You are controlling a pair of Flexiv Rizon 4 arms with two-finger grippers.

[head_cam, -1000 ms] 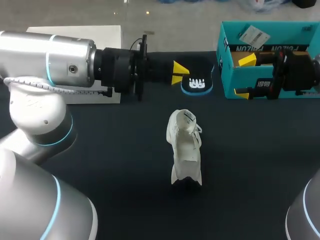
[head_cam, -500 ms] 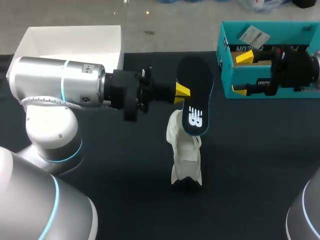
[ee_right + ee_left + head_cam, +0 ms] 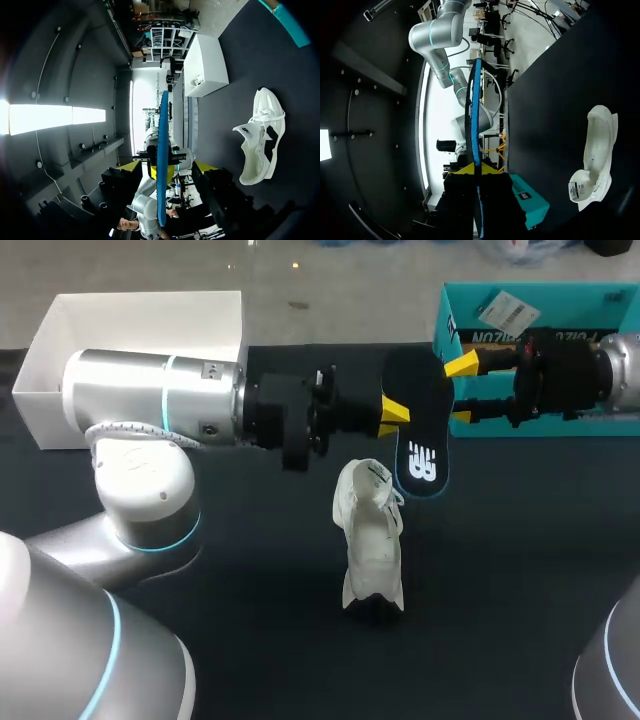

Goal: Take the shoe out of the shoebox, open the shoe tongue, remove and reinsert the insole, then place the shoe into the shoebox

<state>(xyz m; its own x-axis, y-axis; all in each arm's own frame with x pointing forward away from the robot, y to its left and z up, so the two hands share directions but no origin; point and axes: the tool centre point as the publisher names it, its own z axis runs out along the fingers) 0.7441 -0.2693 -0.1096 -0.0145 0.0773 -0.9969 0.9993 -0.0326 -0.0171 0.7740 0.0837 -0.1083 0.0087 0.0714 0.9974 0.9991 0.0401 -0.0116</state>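
- Insole: black, blue-edged, held flat in the air at 1 o'clock of the shoe, with its logo end at its own 6 o'clock.
- Left gripper: clenched on the insole's edge, reaching in from 9 o'clock.
- Right gripper: fingers spread wide to either side of the insole without touching it, reaching in from 3 o'clock.
- Shoe: white, lying at the centre of the table, tongue pulled open, free of both grippers.
- Shoebox: teal, open, at the table's 1 o'clock.
- White box: open, at the table's 10 o'clock.
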